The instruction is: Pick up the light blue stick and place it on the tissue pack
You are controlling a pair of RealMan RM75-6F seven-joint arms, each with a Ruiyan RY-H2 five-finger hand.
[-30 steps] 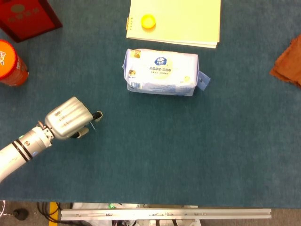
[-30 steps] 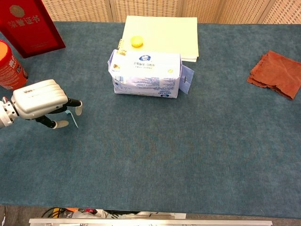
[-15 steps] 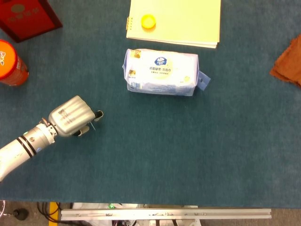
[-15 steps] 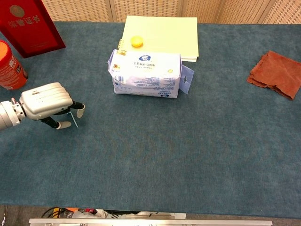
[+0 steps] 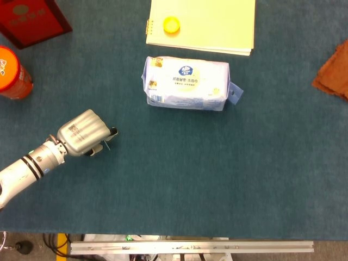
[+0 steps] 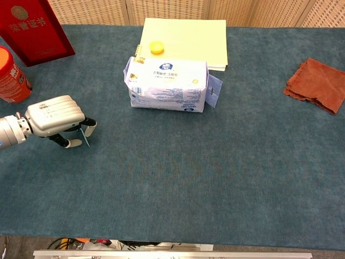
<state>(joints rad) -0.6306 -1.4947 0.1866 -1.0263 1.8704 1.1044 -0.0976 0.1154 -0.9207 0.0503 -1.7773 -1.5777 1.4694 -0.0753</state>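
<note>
Since the earlier pictures the left hand [image 6: 55, 120] has been slid a little toward the tissue pack [image 6: 168, 84], and the arm behind it has been lowered; nothing else on the table has been moved. The light blue stick [image 6: 84, 137] is not held yet, but is between the thumb and a fingertip of that hand, with the other fingers curled in under the grey shell; in the chest view the stick is seen lying on the blue cloth [image 6: 215, 178]. In the head view only a thin sliver of it is seen beside the hand. The right hand is not seen in either view.

The stick is thin, and it is not held yet; so it could be twisted or pushed away if the hand is swung fast. Once it is pinched, if the tip is dragged on the fuzzy cloth, the stick could be pulled out of the pinch. The tissue pack is soft and rounded on top, and it is well apart from the hand; if the stick is let go from too high or near an edge, it could be rolled off onto the cloth. The pack itself could be pushed toward the yellow notebook [image 6: 188, 35] and the yellow cap [image 6: 157, 47] if it is bumped by the hand.
</note>
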